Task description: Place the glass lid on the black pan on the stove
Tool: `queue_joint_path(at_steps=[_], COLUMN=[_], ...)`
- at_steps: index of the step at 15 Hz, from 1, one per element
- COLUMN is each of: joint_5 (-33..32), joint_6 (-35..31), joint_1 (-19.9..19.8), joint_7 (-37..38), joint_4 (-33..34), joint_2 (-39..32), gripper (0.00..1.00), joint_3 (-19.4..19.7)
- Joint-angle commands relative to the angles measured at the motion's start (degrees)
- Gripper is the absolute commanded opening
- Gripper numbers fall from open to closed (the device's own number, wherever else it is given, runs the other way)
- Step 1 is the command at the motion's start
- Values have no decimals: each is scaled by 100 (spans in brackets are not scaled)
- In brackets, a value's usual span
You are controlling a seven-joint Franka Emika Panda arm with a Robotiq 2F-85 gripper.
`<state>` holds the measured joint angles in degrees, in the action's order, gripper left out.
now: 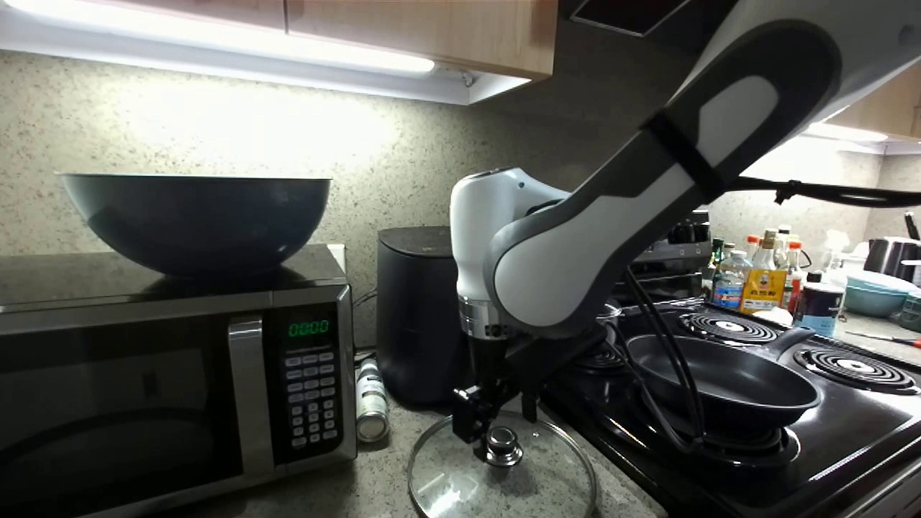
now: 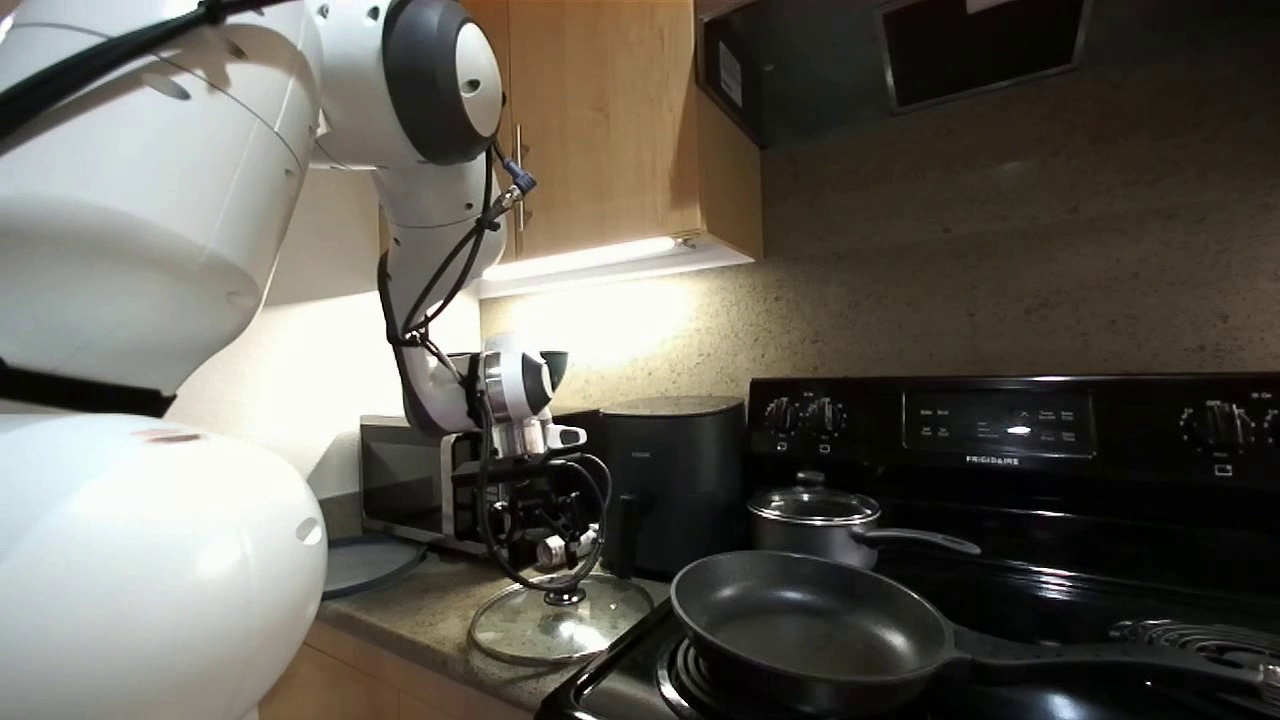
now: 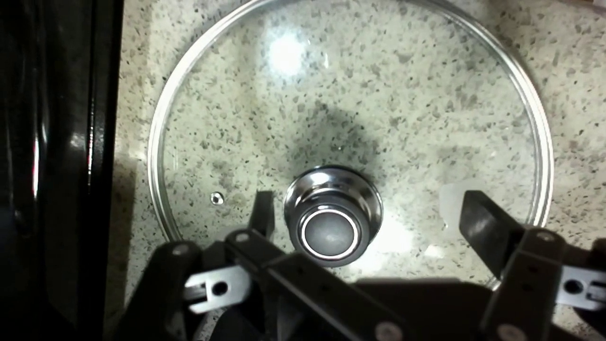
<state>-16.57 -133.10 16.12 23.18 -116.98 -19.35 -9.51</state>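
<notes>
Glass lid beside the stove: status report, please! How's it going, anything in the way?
Pincer open at knob, not gripping. Glass lid flat on counter. Black pan on stove, uncovered. Lidded pot behind it might crowd placement.

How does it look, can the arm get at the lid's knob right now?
Probably yes. In the wrist view the gripper is open over the lid, its fingers on either side of the knob, with nothing visible blocking them. The knob sits nearer one finger, so some centring may help.
</notes>
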Motion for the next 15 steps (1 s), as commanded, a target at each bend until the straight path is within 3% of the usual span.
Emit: queue_joint_path(at_steps=[1, 15], joint_5=[187, 29], joint_6=[56, -88], joint_1=[37, 143], joint_7=[-128, -126], joint_4=[98, 582], joint_2=[-123, -726], gripper=[100, 100], joint_3=[105, 426])
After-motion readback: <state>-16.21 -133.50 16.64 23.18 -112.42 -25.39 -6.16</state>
